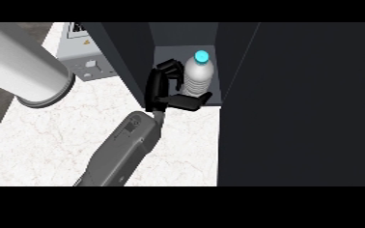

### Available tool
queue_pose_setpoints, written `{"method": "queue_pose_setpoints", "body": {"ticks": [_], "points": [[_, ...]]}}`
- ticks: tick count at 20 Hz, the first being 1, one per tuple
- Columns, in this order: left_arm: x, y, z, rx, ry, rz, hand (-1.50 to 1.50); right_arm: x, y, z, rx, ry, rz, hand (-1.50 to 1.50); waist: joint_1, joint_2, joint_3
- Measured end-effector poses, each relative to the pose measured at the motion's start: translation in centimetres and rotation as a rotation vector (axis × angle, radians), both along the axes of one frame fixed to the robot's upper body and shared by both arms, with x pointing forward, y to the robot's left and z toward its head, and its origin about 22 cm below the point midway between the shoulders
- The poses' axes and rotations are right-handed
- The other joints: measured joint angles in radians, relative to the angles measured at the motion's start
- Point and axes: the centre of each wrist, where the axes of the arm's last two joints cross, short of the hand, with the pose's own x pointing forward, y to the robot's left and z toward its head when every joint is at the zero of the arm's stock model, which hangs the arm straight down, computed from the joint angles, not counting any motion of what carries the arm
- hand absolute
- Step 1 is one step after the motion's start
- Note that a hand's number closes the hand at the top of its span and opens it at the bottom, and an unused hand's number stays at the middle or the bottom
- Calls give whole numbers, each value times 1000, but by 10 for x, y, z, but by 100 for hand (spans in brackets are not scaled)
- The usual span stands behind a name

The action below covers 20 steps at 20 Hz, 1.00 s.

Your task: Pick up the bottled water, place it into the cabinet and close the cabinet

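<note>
Head view, left hand [162,84] fingers curled round bottled water [199,75], upright inside narrow cabinet [135,58] opening, walls close.

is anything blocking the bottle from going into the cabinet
Nothing visible does. The bottled water already stands upright inside the open cabinet, with the robot hand curled round it. The open cabinet door hangs clear at the right.

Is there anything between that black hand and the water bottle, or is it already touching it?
Nothing lies between them. In the head view the hand curls round the bottled water, thumb across its base, inside the open cabinet.
</note>
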Motion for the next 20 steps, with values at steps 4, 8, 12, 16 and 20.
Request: {"method": "queue_pose_setpoints", "body": {"ticks": [4, 8, 12, 16, 20], "points": [[18, -10, 14, 29, 24, 44, 150, 3, 1, -1, 15, -16, 9, -150, -11, 3, 0], [35, -10, 17, 60, 49, 80, 150, 4, -5, -1, -2, -18, 7, -150, -19, 7, 0], [51, -6, 19, 184, 45, 116, 150, 5, -8, -2, -6, -23, 6, -150, -24, 10, 0], [61, 8, 11, 265, 74, 193, 150, 6, -10, -2, -8, -34, 27, -150, -34, 17, 0], [70, 20, 13, 266, 104, 274, 150, 7, -10, -3, 2, -45, 28, -150, -44, 22, -1]]}}
